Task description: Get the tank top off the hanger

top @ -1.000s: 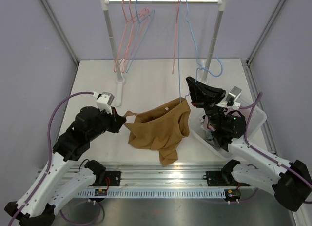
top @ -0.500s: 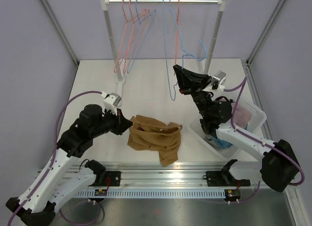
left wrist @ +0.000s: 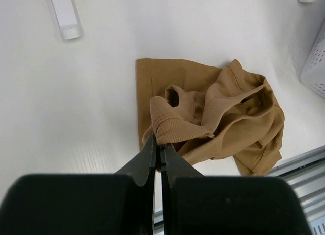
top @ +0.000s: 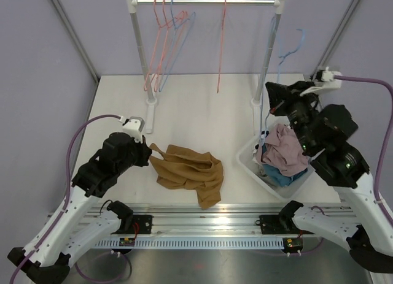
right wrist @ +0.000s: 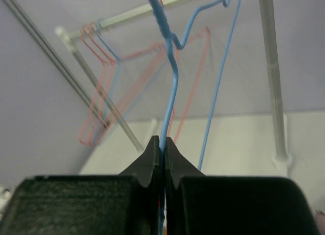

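Note:
The tan tank top (top: 187, 173) lies crumpled on the white table, off the hanger; it also shows in the left wrist view (left wrist: 223, 113). My left gripper (top: 147, 151) is shut on a ribbed strap of the top (left wrist: 172, 124) at its left edge. My right gripper (top: 272, 95) is raised at the right, beside the rack's right post, and is shut on the bare blue wire hanger (top: 284, 48). The blue hanger wire (right wrist: 170, 88) runs up from between the shut jaws in the right wrist view, clear of the top.
A clothes rack (top: 206, 1) stands at the back with several pink and blue hangers (top: 166, 45) and one pink hanger (top: 221, 45). A white basket (top: 249, 164) of clothes sits at the right, below my right arm. The rack's left foot (left wrist: 66, 14) lies behind the top.
My right gripper carried the blue hanger up and to the right, away from the tank top. The top dropped flat on the table, and my left gripper pulled its strap slightly left.

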`<state>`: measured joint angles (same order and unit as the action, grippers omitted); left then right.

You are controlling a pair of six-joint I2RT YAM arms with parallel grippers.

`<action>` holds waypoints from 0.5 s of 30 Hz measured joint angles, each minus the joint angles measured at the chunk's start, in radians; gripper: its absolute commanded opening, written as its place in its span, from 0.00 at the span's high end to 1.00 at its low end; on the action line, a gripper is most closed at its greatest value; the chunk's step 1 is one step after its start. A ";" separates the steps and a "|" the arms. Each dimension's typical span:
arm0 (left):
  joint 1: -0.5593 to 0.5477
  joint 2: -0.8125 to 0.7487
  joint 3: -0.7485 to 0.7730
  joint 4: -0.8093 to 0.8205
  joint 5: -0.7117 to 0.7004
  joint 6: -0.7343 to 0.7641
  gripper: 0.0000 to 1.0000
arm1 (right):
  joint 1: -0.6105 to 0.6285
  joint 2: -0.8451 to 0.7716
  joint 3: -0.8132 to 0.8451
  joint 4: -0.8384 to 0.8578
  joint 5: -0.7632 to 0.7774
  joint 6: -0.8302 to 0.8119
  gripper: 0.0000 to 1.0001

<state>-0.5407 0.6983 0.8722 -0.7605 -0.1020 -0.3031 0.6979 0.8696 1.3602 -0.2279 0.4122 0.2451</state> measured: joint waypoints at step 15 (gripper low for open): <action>0.003 -0.097 -0.049 0.024 -0.049 0.016 0.19 | -0.202 0.649 0.720 -0.639 -0.146 -0.006 1.00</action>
<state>-0.5381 0.6018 0.8234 -0.7364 -0.1509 -0.2867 0.4957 1.5181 2.0800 -0.8669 0.2661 0.2394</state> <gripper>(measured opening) 0.754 0.033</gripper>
